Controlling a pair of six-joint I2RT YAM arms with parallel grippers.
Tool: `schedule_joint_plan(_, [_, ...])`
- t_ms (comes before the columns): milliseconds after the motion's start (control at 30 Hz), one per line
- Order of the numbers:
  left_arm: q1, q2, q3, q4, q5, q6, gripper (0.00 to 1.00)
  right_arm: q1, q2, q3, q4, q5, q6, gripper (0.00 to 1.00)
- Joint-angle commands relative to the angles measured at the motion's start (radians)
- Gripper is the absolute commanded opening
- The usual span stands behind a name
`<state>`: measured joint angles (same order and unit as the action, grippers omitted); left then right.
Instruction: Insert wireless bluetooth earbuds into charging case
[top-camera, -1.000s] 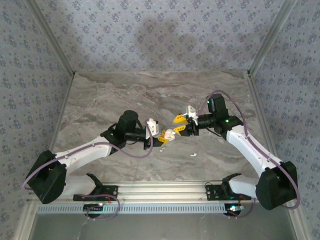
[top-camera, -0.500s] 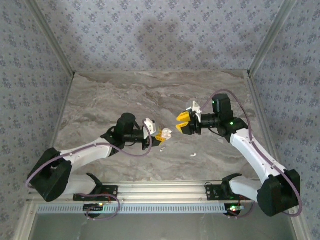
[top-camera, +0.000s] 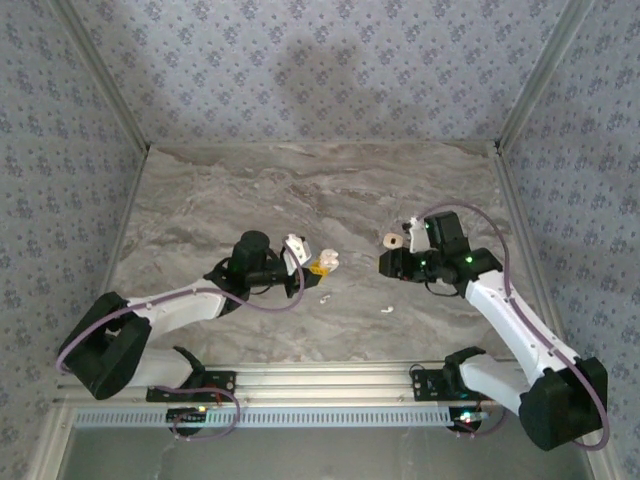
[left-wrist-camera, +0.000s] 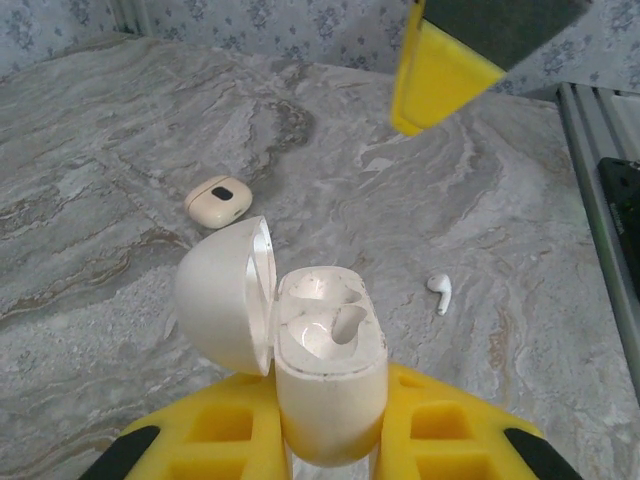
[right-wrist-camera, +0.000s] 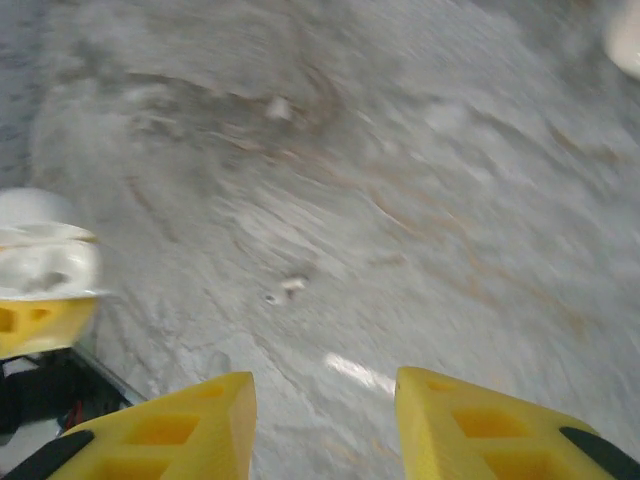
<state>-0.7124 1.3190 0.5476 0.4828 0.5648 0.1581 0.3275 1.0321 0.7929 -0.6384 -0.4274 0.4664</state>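
Pinching the open charging case (left-wrist-camera: 330, 345) in the left gripper (left-wrist-camera: 332, 445), earbud (left-wrist-camera: 440, 293) ahead-right of it; holding the right gripper (right-wrist-camera: 322, 400) spread, empty.

The left hand (left-wrist-camera: 335, 435) clamps a white charging case (left-wrist-camera: 330, 370) upright between its yellow fingers (left-wrist-camera: 225, 435), with the lid (left-wrist-camera: 225, 300) swung open to the left. Nothing sits in the case's hollows. On the marbled desk (left-wrist-camera: 120, 130) beyond, a small peach-tan case (left-wrist-camera: 218, 200) with a dark spot lies flat. To the right, well apart from it, lies a single white earbud (left-wrist-camera: 440, 293). One yellow fingertip (left-wrist-camera: 440, 75) of the right hand hangs at the top.
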Motion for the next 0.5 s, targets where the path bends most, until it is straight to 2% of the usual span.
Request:
schedule_joint_plan(0, [0.005, 0.009, 0.030, 0.013, -0.019, -0.006, 0.20, -0.001, -0.025, -0.021, -0.224, 0.162, 0.250, 0.47])
schedule_joint_plan(133, [0.005, 0.023, 0.035, 0.006, -0.021, -0.010, 0.19, 0.024, -0.018, -0.077, -0.241, 0.190, 0.312, 0.42])
schedule_joint_plan(267, [0.005, 0.031, 0.025, 0.029, -0.017, -0.019, 0.19, 0.052, 0.003, -0.165, -0.124, 0.152, 0.372, 0.40])
schedule_joint_plan(467, [0.005, 0.029, 0.023, 0.026, -0.026, -0.024, 0.19, 0.090, 0.077, -0.210, -0.038, 0.131, 0.381, 0.40])
